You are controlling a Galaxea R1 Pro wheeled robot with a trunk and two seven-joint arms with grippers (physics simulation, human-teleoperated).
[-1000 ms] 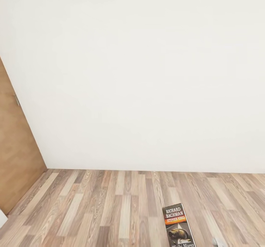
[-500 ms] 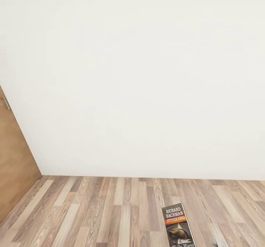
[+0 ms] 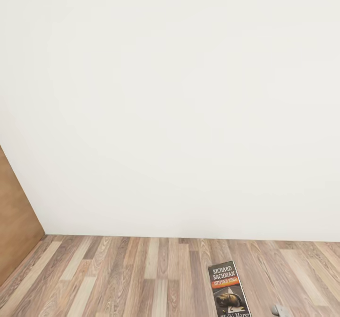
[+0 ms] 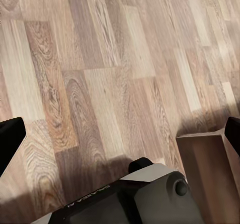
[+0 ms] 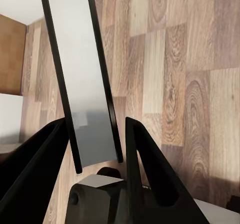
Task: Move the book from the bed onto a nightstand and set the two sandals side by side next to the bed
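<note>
Gripping the book between its two dark fingers, the right gripper is carrying the thin paperback edge-on, the pages showing as a pale strip between the covers in the right wrist view. From the head camera the book's cover is standing up at the lower edge of the picture, with "Richard Bachman" and the orange band readable, so the book is off the bed and in the air over the wood-plank floor. The left gripper is hanging spread wide with nothing between its black fingertips, pointing down at the same planks, with a brown wooden block just beside the robot's own body.

Ahead, a plain white wall is filling most of the head view, with a brown wooden panel at the left edge. Neither bed nor nightstand is in sight here, so the robot is probably in transit.

The likely risk is the hold: the fingers appear to be pinching only the lower end of the book, and a sharp turn or stop could make it pivot or slip to the floor.
</note>
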